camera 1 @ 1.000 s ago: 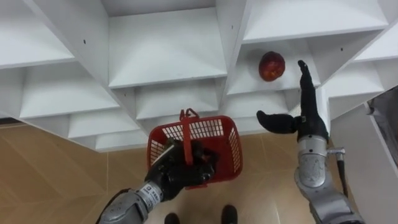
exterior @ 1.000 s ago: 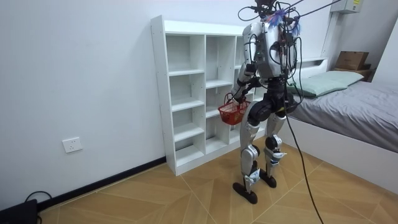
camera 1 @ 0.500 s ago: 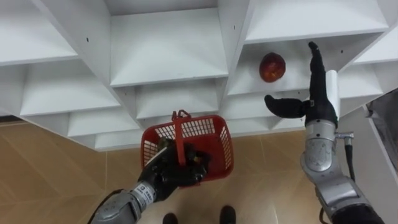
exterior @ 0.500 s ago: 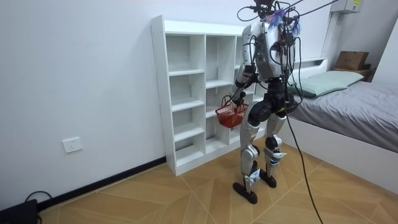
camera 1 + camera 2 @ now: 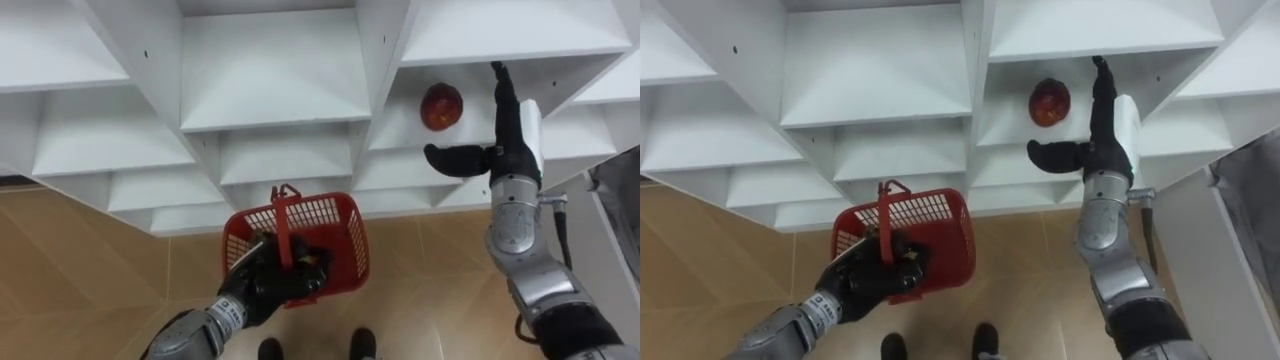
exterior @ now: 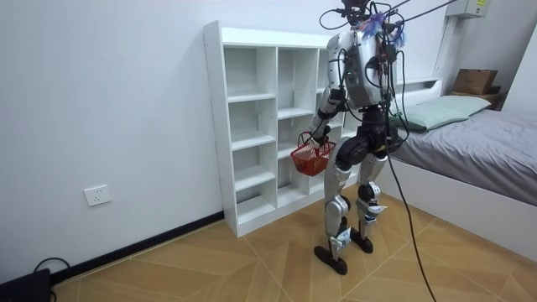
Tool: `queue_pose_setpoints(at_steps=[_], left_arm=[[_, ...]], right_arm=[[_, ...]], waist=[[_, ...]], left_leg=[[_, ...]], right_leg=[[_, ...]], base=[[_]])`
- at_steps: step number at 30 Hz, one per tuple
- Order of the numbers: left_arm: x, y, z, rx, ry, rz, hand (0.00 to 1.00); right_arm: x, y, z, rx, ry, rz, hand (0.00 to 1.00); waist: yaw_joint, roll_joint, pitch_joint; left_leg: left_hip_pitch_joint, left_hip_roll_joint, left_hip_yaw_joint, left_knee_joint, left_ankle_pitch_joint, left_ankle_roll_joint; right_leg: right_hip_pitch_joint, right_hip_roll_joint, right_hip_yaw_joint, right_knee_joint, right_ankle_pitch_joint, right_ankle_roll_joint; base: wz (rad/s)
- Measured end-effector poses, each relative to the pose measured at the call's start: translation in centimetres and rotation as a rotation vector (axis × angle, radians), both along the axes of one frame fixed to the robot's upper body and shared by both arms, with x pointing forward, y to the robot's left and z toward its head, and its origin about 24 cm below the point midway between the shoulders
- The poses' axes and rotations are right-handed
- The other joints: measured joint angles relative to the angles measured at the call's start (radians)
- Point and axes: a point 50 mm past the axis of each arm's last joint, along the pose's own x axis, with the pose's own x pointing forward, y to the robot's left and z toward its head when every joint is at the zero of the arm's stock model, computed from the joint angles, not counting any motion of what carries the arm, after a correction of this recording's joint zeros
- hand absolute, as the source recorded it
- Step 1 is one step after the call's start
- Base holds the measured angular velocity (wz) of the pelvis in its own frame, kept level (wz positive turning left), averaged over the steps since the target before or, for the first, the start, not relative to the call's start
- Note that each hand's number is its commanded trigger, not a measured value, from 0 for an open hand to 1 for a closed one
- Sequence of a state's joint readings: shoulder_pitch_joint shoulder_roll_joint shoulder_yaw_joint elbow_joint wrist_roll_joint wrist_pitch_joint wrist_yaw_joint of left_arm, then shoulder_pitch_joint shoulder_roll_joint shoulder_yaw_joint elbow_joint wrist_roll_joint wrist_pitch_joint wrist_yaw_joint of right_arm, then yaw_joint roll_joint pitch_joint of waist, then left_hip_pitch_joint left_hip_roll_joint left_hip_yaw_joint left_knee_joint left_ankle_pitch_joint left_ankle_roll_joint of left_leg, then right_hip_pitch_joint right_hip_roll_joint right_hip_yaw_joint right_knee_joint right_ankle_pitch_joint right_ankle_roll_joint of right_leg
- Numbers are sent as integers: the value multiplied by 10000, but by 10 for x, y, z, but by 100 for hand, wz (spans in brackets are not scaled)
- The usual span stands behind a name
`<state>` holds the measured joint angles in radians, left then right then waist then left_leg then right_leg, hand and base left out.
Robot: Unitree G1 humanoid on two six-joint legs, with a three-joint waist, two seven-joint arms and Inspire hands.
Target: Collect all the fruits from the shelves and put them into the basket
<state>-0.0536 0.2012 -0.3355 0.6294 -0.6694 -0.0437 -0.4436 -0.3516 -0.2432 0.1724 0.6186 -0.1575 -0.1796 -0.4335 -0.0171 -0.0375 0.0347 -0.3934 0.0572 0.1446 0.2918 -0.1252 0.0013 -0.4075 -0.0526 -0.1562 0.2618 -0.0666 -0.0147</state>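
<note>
red round fruit (image 5: 441, 107) sits alone on a shelf of the white open-fronted closet (image 5: 270, 70), in a compartment at about 1 o'clock in the eye views. the right hand (image 5: 505, 150) is raised inside that same compartment, just to the fruit's 3 o'clock side. its fingers are straight and point up the shelf. its thumb is spread wide and reaches across below the fruit at 6 o'clock. the hand is near the fruit but not touching it and holds nothing. at 6 o'clock in the view, the left hand (image 5: 270, 285) is curled round the upright handle of a red plastic mesh basket (image 5: 335, 215), which hangs over the wood-patterned floor (image 5: 90, 260). in the room view the robot stands upright facing the closet.
</note>
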Motion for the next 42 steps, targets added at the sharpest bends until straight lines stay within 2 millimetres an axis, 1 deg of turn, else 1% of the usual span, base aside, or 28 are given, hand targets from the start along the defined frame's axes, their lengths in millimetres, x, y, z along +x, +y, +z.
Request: queue_pose_setpoints(at_steps=[2,4,6,9,12,18,22,23,27,36,42], left_arm=[[2,0,1,24,-55,-26,100],[6,2,4,74,-178,-58,100],[7,3,5,117,-207,-64,100],[7,4,5,152,-218,-75,100],[9,5,6,176,-244,-54,100],[8,3,5,133,-212,-82,100],[10,4,4,193,-158,-62,100],[10,5,4,208,-132,-55,100],[8,9,-1,387,147,36,100],[9,11,0,445,87,-1,100],[8,14,-1,641,215,-193,100]], right_arm=[[1,0,0,-31,44,6,0],[3,-2,-3,-70,249,-103,0],[5,-4,-4,-7,372,-172,0],[5,-11,-4,9,469,-313,0],[7,-17,-5,-49,644,-491,0],[18,-19,5,101,597,-719,0],[19,-25,7,345,551,-910,0],[19,-26,7,335,546,-931,0],[21,-30,12,240,418,-1001,0],[22,-34,14,981,365,-1244,0],[26,-41,6,1535,1300,-1464,0]], waist=[[-2,-18,7],[16,-98,47],[39,-127,57],[200,-129,59],[273,-138,64],[332,-187,94],[489,-292,157],[493,-301,162],[506,-314,169],[518,-347,188],[525,-352,187]], left_leg=[[-78,-5,-66,39,1,-1],[-172,-6,-128,133,2,-1],[-190,-11,-146,140,4,-5],[-201,-25,-150,165,4,-4],[-217,-25,-198,172,6,-8],[-294,-22,-269,184,13,-19],[-360,-27,-349,186,18,-27],[-371,-28,-352,186,18,-27],[-454,-44,-382,191,18,-27],[-517,-93,-411,182,23,-19],[-525,-97,-426,182,29,-10]], right_leg=[[-37,-20,-91,33,-13,-13],[-95,-47,-171,166,-82,-32],[-116,-73,-225,197,-104,-38],[-126,-128,-289,295,-179,-36],[-126,-174,-352,333,-214,-50],[-157,-172,-398,329,-227,-61],[-213,-170,-399,334,-238,-67],[-223,-171,-399,334,-239,-67],[-278,-179,-422,330,-248,-60],[-315,-186,-479,357,-287,-30],[-311,-186,-488,375,-287,-30]], base=[[9],[13],[8],[6],[7],[2],[2],[0],[4],[1],[0]])
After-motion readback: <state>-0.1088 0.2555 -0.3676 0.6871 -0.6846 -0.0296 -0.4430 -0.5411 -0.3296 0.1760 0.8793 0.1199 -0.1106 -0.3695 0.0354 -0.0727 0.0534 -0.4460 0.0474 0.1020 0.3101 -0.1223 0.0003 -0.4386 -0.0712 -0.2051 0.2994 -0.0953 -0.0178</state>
